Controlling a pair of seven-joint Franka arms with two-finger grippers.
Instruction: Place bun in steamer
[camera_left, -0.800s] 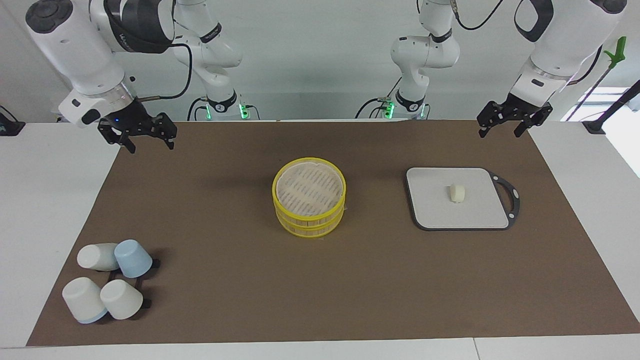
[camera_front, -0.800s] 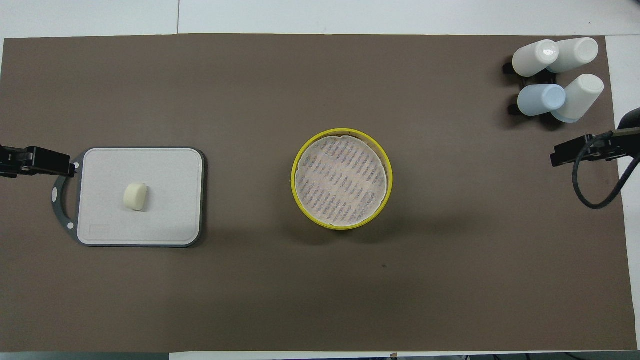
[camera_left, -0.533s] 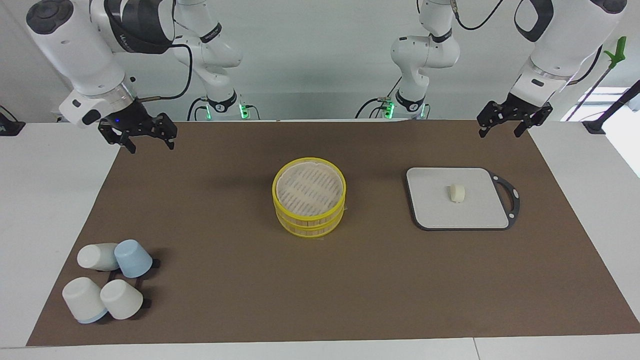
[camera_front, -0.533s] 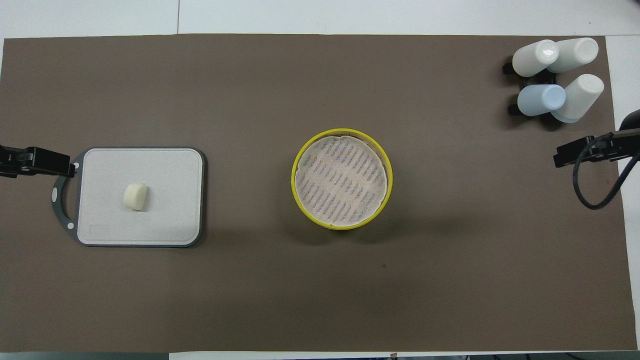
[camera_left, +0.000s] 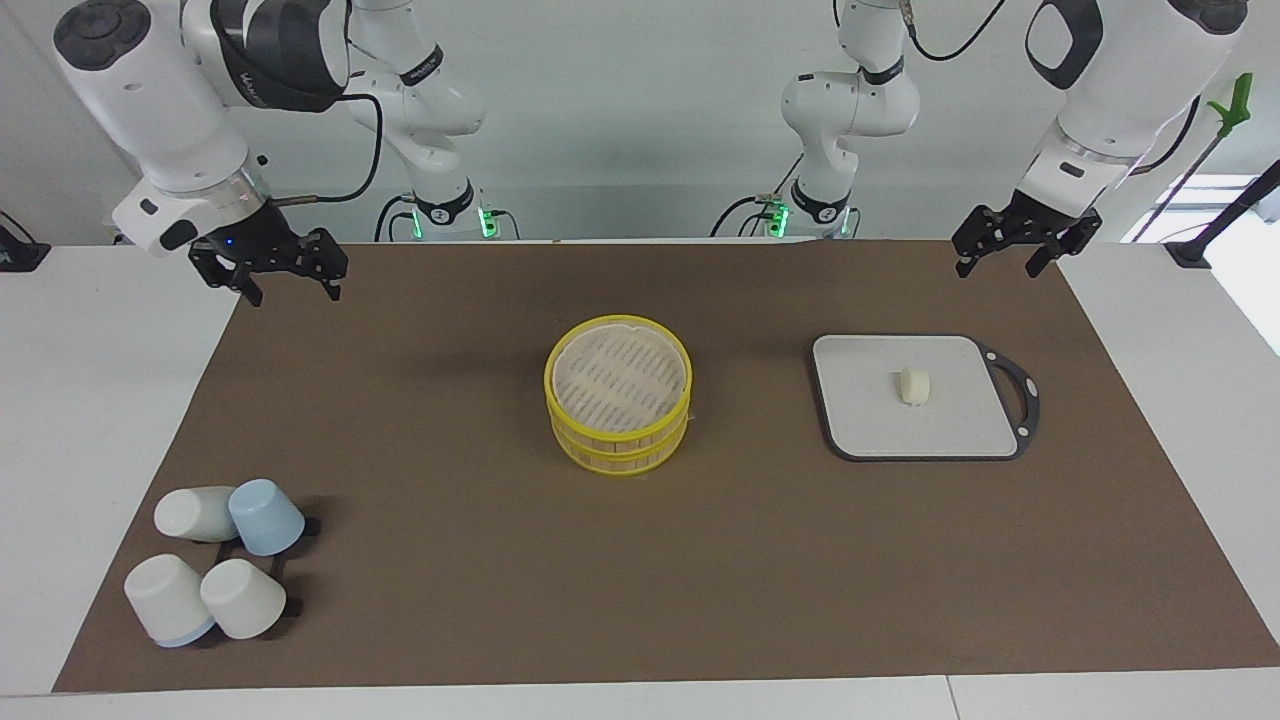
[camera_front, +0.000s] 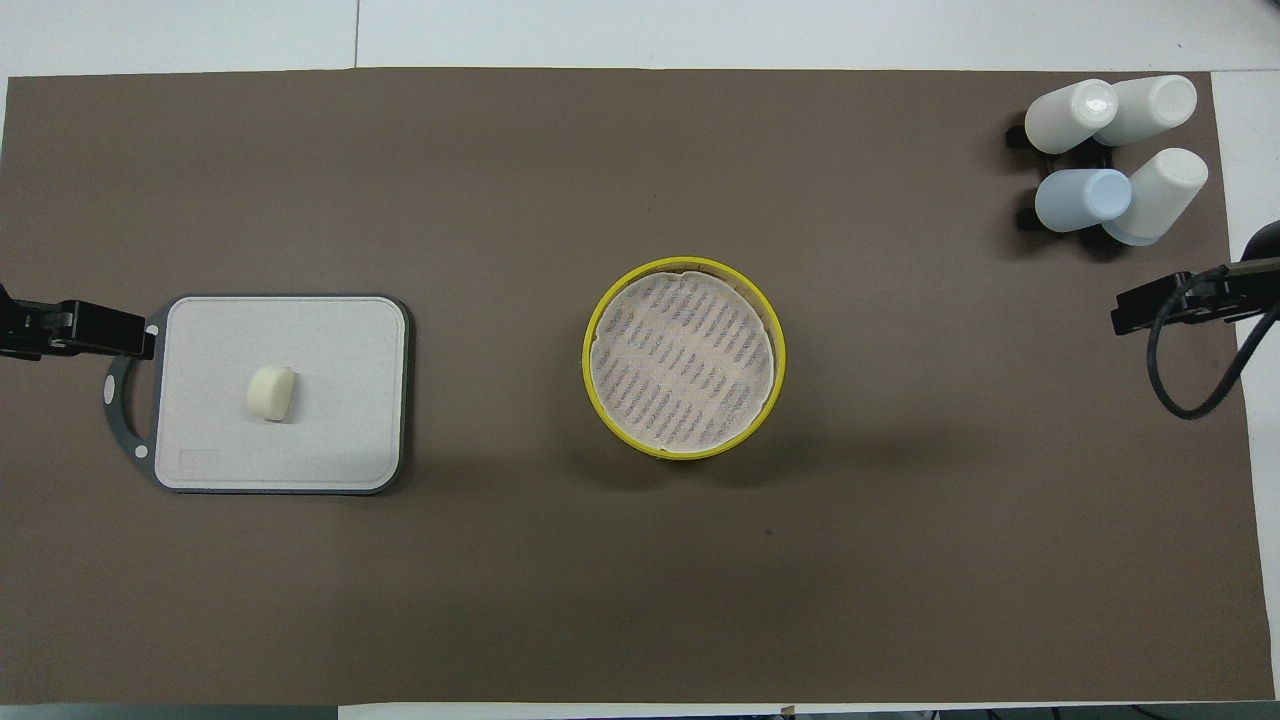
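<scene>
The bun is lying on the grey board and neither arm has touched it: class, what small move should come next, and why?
Probably the left pincer should swing over the bun and come down. It hangs open over the mat's edge near the grey board, the closer of the two; the right pincer waits open at the other end. The steamer stands mid-table.

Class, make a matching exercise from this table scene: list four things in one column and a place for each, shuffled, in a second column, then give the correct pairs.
Things:
1. bun
2. steamer
3. cups
4. left gripper

Places:
A. middle of the brown mat
B. raised over the mat's short edge, at the left arm's end
C. on the grey board
D. clustered at the right arm's end

Pairs: 1-C, 2-A, 3-D, 4-B
</scene>
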